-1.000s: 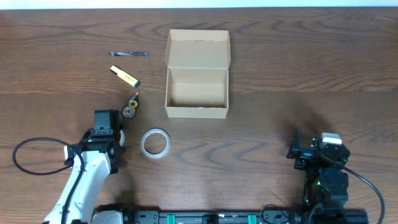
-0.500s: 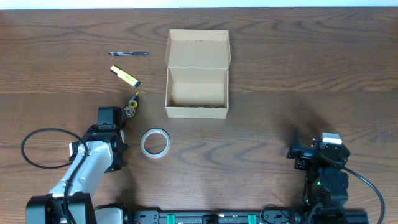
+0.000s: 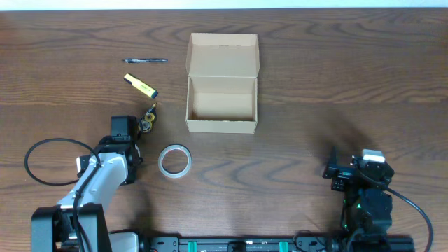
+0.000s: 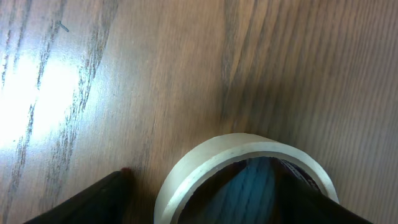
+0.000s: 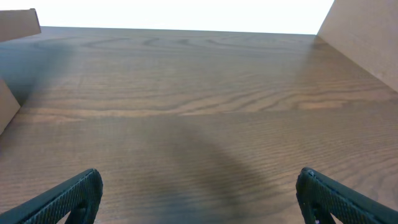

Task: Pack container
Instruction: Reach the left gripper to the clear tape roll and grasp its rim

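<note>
The wooden table point(image 3: 315, 77) carries everything. The tan cardboard box point(image 3: 222, 127) stands near the far middle of it, with its hinged lid point(image 3: 222, 56) folded back away from the robot. As far as the overhead view shows, nothing lies inside, so I judge the packing is only at its first pick.

The right gripper point(image 5: 199, 190) rests at the near right, well apart from all items. Its fingers are spread wide over bare wood.

The left gripper point(image 3: 124, 127) is low, with fingers also spread, and a pale roll of tape point(image 4: 242, 144) shows between them. I cannot tell if this is the large tape roll point(image 3: 174, 161) or the small roll point(image 3: 145, 124) just beside the gripper.

Further left of the box lie a yellow highlighter point(image 3: 141, 85) and a pen point(image 3: 145, 60).

The next move calls for pinching the roll and carrying it over the box wall
</note>
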`<state>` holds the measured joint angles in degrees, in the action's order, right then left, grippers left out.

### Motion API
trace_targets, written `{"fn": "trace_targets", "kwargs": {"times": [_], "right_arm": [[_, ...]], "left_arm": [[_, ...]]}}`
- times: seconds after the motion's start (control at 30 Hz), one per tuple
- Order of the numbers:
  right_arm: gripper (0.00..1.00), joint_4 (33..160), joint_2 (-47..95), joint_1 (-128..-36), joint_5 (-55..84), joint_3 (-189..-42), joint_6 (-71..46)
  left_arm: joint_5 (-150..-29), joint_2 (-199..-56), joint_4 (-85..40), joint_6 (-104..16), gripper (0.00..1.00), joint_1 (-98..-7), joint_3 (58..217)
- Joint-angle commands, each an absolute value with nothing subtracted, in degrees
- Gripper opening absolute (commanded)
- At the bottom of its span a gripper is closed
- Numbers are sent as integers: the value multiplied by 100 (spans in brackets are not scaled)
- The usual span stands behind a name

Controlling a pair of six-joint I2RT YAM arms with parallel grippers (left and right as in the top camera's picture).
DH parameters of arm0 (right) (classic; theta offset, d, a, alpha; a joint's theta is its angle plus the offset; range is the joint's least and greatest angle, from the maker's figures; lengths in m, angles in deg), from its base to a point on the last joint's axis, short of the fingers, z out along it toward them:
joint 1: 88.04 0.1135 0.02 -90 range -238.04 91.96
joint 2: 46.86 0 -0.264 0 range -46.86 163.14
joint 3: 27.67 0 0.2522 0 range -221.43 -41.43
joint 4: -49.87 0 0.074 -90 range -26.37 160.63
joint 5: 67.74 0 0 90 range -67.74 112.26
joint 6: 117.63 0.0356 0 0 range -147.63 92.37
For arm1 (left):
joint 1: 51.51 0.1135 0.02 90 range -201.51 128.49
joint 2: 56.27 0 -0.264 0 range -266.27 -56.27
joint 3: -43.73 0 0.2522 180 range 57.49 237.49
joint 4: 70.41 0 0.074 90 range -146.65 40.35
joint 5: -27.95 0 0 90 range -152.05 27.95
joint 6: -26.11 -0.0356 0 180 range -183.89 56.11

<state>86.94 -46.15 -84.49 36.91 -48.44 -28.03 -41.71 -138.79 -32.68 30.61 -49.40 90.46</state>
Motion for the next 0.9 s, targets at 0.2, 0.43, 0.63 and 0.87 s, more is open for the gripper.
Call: {"fn": "trace_targets", "kwargs": {"times": [0.2, 0.43, 0.63, 0.87], "right_arm": [[99, 8701, -4648, -8484, 3722, -4826, -2700], [99, 8701, -4648, -8484, 3724, -4826, -2703], [99, 8701, -4648, -8484, 3724, -4826, -2700], [99, 8701, -4648, -8484, 3724, -4826, -2700]], "left_arm": [[-4687, -14274, -3364, 3258, 59, -4927, 8845], [-4661, -14285, -3425, 3243, 31, -4927, 8847], [-4665, -14274, -3563, 3194, 13, -4927, 8847], [-4752, -13754, -3720, 2593, 6, -4927, 8852]]}}
